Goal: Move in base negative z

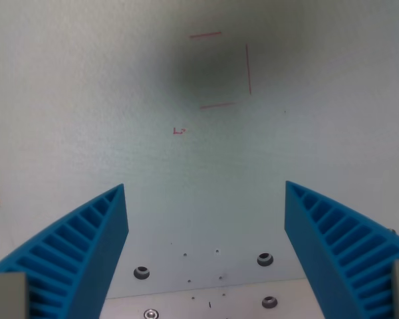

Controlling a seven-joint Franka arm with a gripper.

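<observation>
Two blue ribbed fingers (86, 256) point down at the pale tabletop (86, 100), jaws spread wide with nothing between them. Red pen marks (226, 70) lie ahead under a soft shadow; screw holes (265, 258) sit between the fingers.

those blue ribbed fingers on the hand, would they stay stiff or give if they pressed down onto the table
Probably they would give a little: each finger is an open lattice of thin ribs, not a solid block. They look like light plastic. The hand is open with nothing between, above the pale, flat table, so contact may splay them.
</observation>
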